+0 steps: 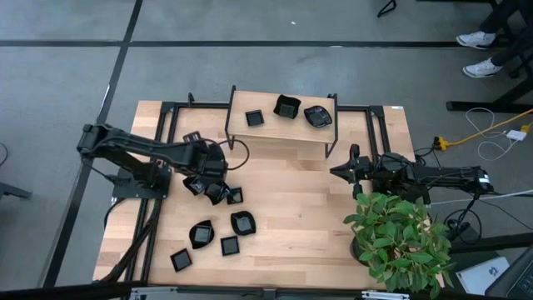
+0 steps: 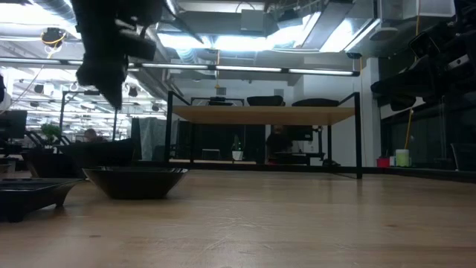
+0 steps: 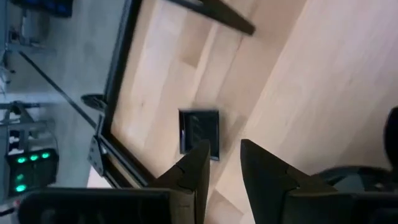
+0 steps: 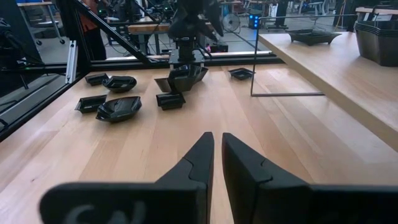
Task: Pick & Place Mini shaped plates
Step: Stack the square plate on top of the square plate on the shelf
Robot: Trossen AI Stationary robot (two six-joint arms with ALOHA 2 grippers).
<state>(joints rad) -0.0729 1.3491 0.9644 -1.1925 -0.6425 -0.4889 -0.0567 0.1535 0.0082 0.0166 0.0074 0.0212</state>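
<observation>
The left gripper [image 1: 205, 172] hovers over a huddle of mini shaped plates [image 1: 218, 192] left of the table's [image 1: 300, 208] centre, fingers parted by a narrow gap with nothing seen between them. Beyond its fingertips [image 3: 198, 155] a small square plate [image 3: 199, 130] lies flat on the wood. More plates [image 1: 201, 234] are scattered nearer, toward the near-left corner. The raised shelf [image 1: 279, 137] at the far side carries three: a small square one [image 1: 255, 118], a deeper dish [image 1: 286, 107] and a rounded one [image 1: 317, 116]. The right gripper [image 1: 335, 172] waits on the right, beside a potted plant [image 1: 400, 237], fingers almost together and empty. The dishes look light, rigid and glossy, so probably slippery and chippable. A pinch across a raised rim seems the surest hold.
</observation>
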